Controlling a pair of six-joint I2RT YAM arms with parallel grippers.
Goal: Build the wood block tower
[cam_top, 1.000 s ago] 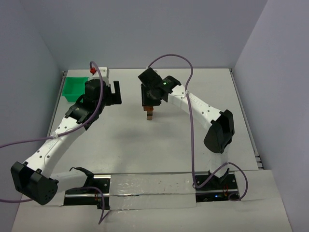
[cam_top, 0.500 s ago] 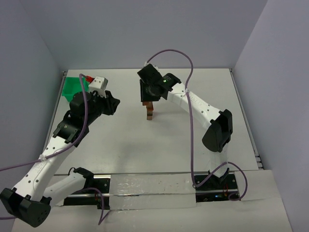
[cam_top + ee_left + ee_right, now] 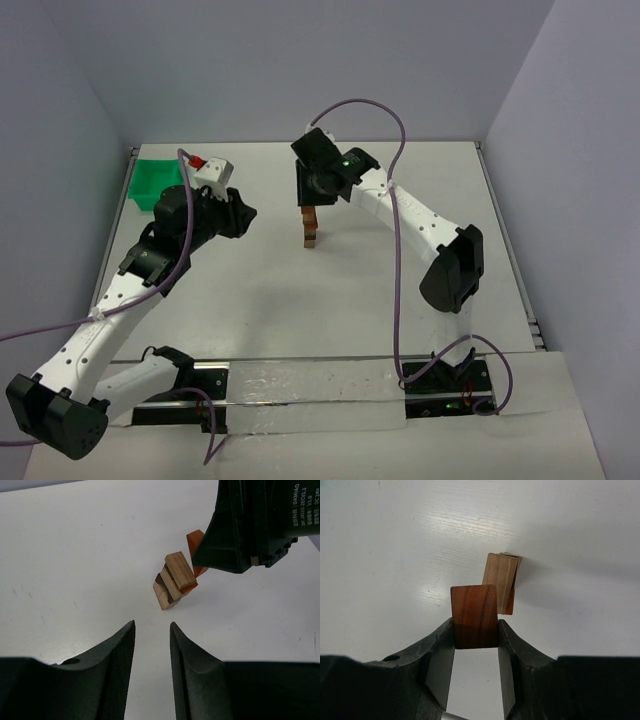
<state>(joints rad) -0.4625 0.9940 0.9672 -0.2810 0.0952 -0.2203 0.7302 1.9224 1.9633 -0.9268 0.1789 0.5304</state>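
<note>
Just above wood block tower point(image 3: 500, 575), we're hovering right gripper point(image 3: 476, 625), clamped on reddish-brown block point(image 3: 475, 612); nxt needs square, gentle set-down. Left gripper point(image 3: 152, 630) slightly apart, empty.

Your wood block tower point(image 3: 312, 236) stands mid-desk point(image 3: 300, 310). Your right hand point(image 3: 476, 630) hangs above it, a block point(image 3: 475, 616) between its fingers. Your left hand point(image 3: 238, 212) lies to the tower's left, with the bin point(image 3: 155, 185) at the far-left corner.
</note>
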